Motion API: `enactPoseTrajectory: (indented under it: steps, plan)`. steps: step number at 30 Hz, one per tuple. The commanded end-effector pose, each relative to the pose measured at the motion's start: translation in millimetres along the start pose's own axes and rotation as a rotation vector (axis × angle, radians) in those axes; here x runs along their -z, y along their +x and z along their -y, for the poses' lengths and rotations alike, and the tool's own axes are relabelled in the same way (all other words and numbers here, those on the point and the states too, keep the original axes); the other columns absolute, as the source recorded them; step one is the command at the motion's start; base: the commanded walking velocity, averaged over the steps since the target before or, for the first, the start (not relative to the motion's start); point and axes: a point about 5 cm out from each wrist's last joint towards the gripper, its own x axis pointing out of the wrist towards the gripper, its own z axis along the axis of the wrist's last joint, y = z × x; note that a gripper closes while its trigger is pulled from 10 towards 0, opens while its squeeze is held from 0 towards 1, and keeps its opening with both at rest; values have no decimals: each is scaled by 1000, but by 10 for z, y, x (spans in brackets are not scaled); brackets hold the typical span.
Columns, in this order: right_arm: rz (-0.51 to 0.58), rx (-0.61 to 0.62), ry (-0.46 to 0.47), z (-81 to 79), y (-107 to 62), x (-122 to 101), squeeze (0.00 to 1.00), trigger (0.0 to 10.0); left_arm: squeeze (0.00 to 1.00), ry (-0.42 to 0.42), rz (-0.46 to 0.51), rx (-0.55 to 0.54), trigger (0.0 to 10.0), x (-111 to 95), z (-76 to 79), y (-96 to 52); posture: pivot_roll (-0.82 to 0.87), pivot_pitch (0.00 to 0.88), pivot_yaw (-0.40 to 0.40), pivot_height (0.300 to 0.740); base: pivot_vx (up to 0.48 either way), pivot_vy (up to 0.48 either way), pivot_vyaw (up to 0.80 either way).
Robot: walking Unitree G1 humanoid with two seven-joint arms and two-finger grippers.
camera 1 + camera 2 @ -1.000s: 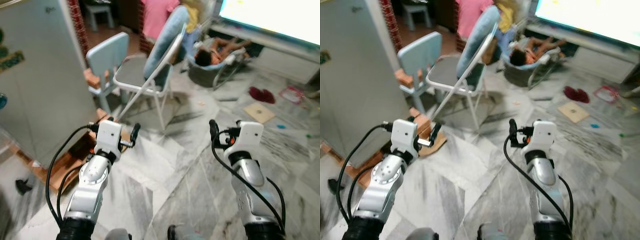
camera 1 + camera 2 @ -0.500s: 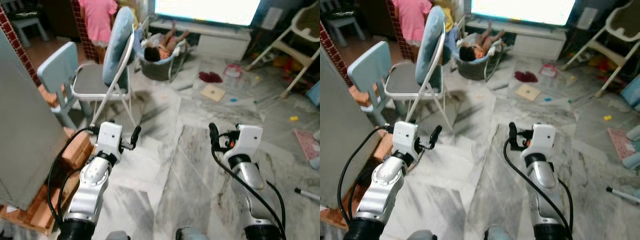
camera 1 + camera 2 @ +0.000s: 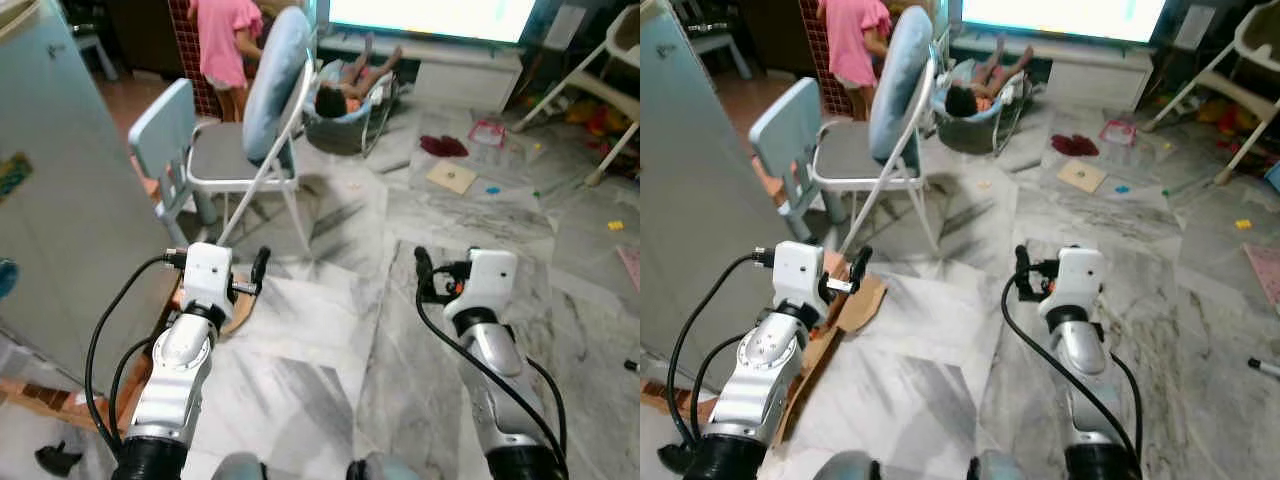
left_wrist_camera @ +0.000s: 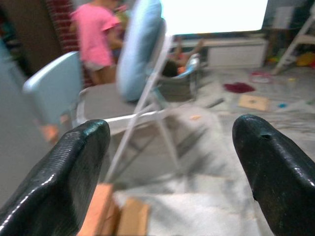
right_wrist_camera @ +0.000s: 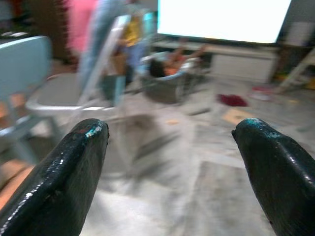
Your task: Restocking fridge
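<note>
While both silver arms are raised in front of the robot over a grey-veined marble floor [image 3: 330, 380], the left gripper [image 4: 167, 162] and the right gripper [image 5: 170, 167] each hold their two long black fingers spread wide, with nothing between them. The tall pale grey-blue fridge [image 3: 60, 200] stands at the robot's left with its door closed, just beside the left arm; a brown wooden stand sits on the floor at its foot.

Ahead of the left gripper stands a folding metal chair with a grey seat and a light blue padded back [image 3: 270, 110], and touching its left side is a small light blue plastic chair [image 3: 165, 140]. Behind the chairs stands a person in a pink top [image 3: 225, 40]. Further back, a small child lies in a dark bouncer seat [image 3: 345, 100] on the floor, before a bright lit screen [image 3: 1060, 15] on a low white cabinet [image 3: 470, 75]. Small toys and a tan square board [image 3: 452, 177] lie scattered on the floor to the right, near the white legs of a high chair [image 3: 1230, 80].
</note>
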Motion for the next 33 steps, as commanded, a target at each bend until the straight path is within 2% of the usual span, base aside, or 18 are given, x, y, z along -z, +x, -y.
enactPoseTrajectory:
  steps: [1,6,10,18,27,30,31,33]
  plan:
    - [52,-59,-8,-134,28,-96,0,10000,0,8,0,0,10000,-4,-18,-15,25,52,-29,740,0,480,794]
    - [45,-54,27,-129,37,-89,0,10000,0,-40,-1,19,10000,-23,29,-17,34,59,-30,740,0,480,799]
    - [35,-42,41,-118,55,-78,0,10000,0,-30,10,6,10000,-49,24,-11,39,60,-31,740,0,439,0]
    - [63,-35,12,-105,118,-153,0,10000,0,-19,-1,10,10000,-65,-17,-19,49,80,-39,740,0,0,0]
    - [42,-23,37,-97,44,-78,0,10000,0,-14,-14,45,10000,-25,40,-16,41,87,-48,740,0,480,0]
    - [31,-35,91,-106,18,-51,0,10000,0,-15,-33,46,10000,11,54,-23,39,87,-48,740,0,480,0]
    - [33,-69,153,-140,4,-58,0,10000,0,-15,-41,53,10000,24,70,-25,39,87,-48,740,0,480,0]
    - [48,-85,145,-158,-5,-88,0,10000,0,-18,-49,75,10000,32,94,-28,39,87,-48,740,0,405,0]
